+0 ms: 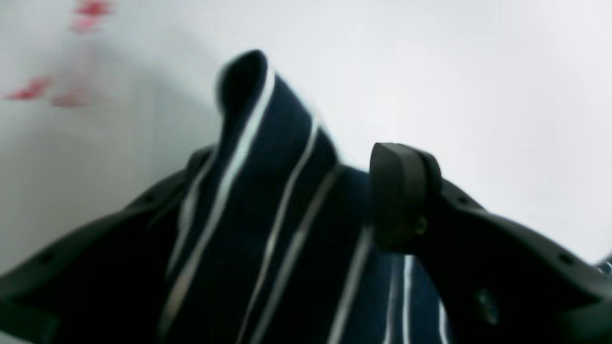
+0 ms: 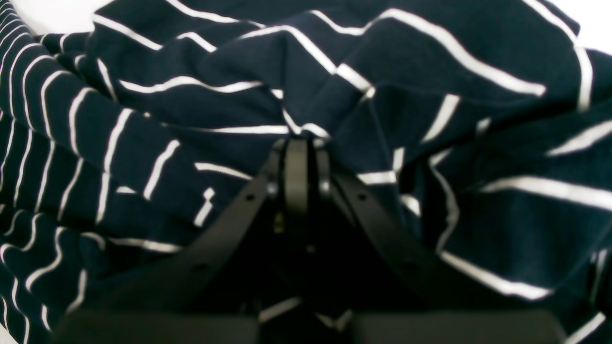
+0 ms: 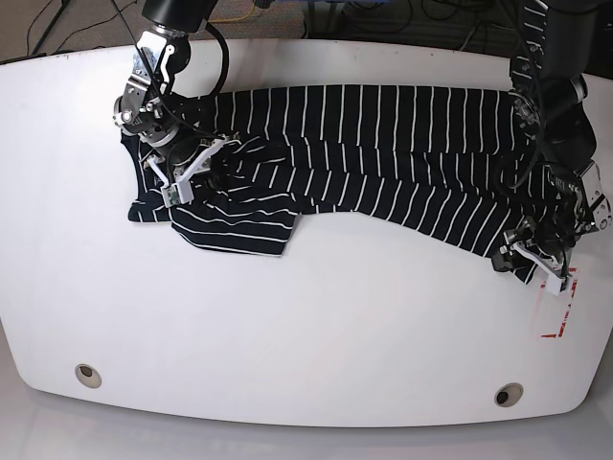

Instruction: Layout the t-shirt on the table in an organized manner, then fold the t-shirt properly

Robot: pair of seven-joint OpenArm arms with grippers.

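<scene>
The striped t-shirt (image 3: 383, 153) lies rumpled across the white desk (image 3: 287, 335). The right gripper (image 2: 301, 143) is clenched on a fold of it. The left gripper (image 1: 296, 191) stands wide, a hem corner draped between its fingers.

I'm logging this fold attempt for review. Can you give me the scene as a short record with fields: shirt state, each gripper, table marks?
shirt: the t-shirt lies spread sideways on the table, rumpled and bunched at both ends, not folded
right gripper: right gripper shut on a bunched fold of the shirt
left gripper: left gripper wide, a striped fold standing between its fingers
table marks: red markings beside the left gripper; two metal-ringed holes along the near edge
</scene>
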